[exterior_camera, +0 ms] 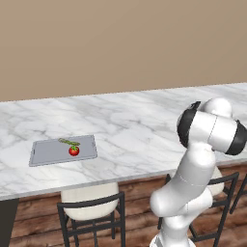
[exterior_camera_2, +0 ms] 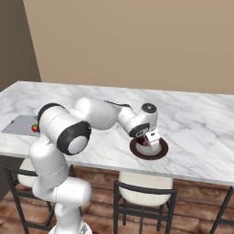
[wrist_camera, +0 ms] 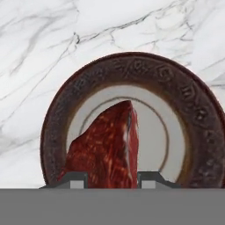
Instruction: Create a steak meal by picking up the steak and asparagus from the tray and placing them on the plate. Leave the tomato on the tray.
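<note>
Holding the dark reddish-brown lump of steak (wrist_camera: 105,147) in my two-finger gripper (wrist_camera: 110,179) above the round dark brown plate (wrist_camera: 193,110), I judge I must release next.

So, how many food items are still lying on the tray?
2: the thin green asparagus stalk and the small red tomato, both on the flat grey rectangular tray.

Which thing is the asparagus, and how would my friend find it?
Find the long white marble counter, then the flat grey tray near its left end. The asparagus is the thin green stalk lying at the tray's back edge, just behind the round red tomato.
</note>
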Controlling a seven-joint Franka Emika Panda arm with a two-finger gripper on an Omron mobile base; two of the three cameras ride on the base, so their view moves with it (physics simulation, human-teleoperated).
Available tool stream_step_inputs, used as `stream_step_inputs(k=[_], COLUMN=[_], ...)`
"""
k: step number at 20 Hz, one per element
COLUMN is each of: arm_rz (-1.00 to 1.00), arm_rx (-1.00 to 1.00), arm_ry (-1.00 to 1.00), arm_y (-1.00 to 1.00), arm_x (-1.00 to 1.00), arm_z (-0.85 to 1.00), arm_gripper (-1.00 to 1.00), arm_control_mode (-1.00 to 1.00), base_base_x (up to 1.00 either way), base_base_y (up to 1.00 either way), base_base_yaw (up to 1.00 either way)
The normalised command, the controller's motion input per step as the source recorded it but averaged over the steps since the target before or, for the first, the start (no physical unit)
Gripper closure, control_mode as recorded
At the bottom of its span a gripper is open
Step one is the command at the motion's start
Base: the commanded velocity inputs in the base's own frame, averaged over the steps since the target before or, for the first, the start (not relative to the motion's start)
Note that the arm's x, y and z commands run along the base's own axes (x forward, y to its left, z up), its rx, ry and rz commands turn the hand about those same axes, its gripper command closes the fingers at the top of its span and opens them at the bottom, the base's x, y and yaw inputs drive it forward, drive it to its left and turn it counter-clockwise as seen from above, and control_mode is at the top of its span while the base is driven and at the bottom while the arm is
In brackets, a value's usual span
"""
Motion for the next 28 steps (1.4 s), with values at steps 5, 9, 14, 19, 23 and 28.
stream_step_inputs(k=[5,9,14,19,23,28], arm_rz=[0.01,0.0,0.03,0.05,0.04,0.09], arm_rx=[0.12,0.05,0.02,-0.01,-0.09,-0.24], arm_ry=[0.0,0.0,0.0,-0.08,-0.14,-0.05], arm_y=[-0.32,-0.07,0.0,0.26,0.63,1.0], arm_x=[0.45,0.31,-0.38,-0.75,-0.75,-0.57], arm_z=[-0.37,-0.26,0.33,0.78,0.99,0.54], arm_gripper=[1.0,-1.0,-1.0,-1.0,-1.0,-1.0], arm_control_mode=[-1.0,-1.0,-1.0,-1.0,-1.0,-1.0], base_base_x=[0.0,0.0,0.0,0.0,0.0,0.0], base_base_y=[0.0,0.0,0.0,0.0,0.0,0.0], base_base_yaw=[0.0,0.0,0.0,0.0,0.0,0.0])
